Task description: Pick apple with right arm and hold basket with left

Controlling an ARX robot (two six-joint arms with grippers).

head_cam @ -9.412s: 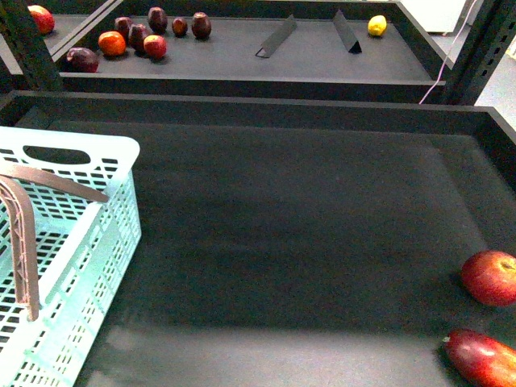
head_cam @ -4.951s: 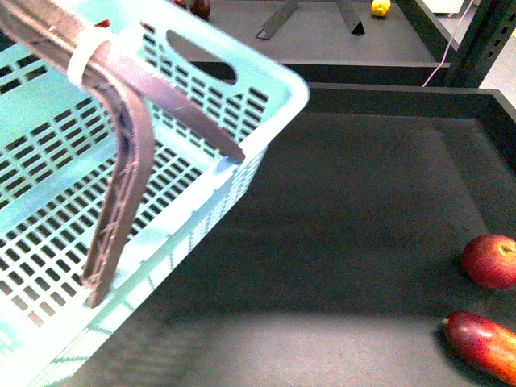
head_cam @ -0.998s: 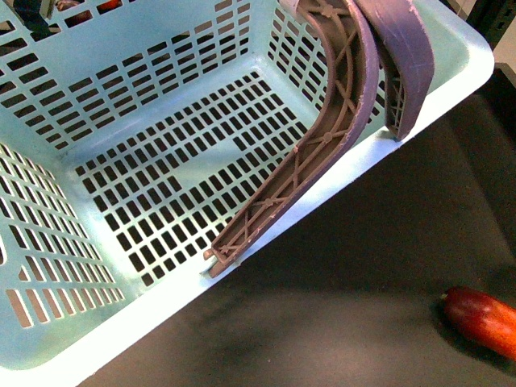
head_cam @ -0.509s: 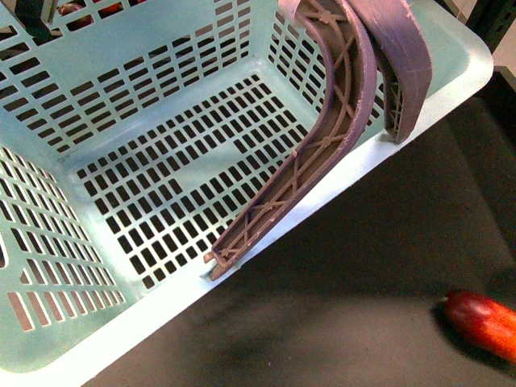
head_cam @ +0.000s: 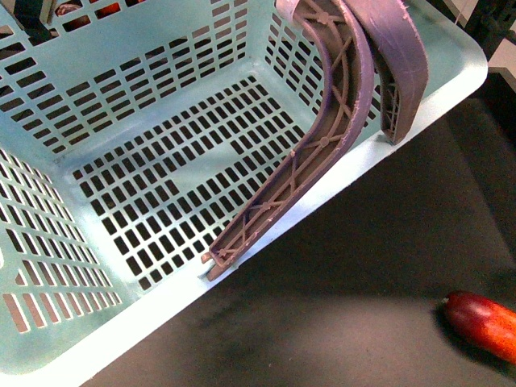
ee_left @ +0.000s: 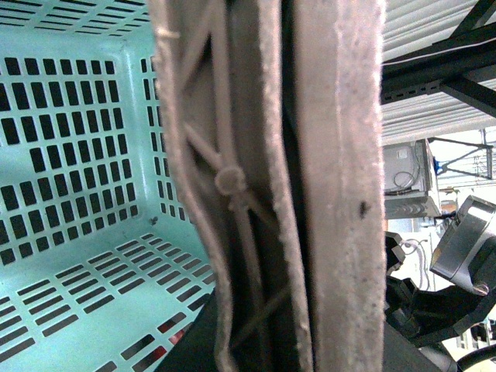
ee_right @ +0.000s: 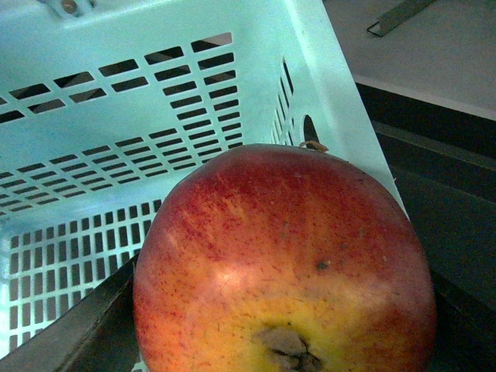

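Note:
The light turquoise slotted basket (head_cam: pixel 161 185) is lifted and tilted and fills most of the front view. Its two brown handles (head_cam: pixel 339 137) hang folded over its right rim. Neither gripper shows in the front view. In the left wrist view the handles (ee_left: pixel 333 155) fill the middle, with my left gripper (ee_left: pixel 271 341) shut on them and the basket's inside (ee_left: pixel 77 194) behind. In the right wrist view my right gripper (ee_right: pixel 287 349) is shut on the round red and yellow apple (ee_right: pixel 283 256). It holds the apple just outside the basket's wall (ee_right: pixel 155 116).
An elongated dark red fruit (head_cam: pixel 484 322) lies on the black shelf mat (head_cam: pixel 387 266) at the front right, below the basket's edge. Red fruits (head_cam: pixel 105 10) on the far shelf show through the basket's slots. A grey shelf with a metal divider (ee_right: pixel 403 15) lies beyond the basket.
The basket has risen from the shelf's left and swung right, close to the camera. The round apple is gone from the shelf's right. In the last second the basket shifted only slightly.

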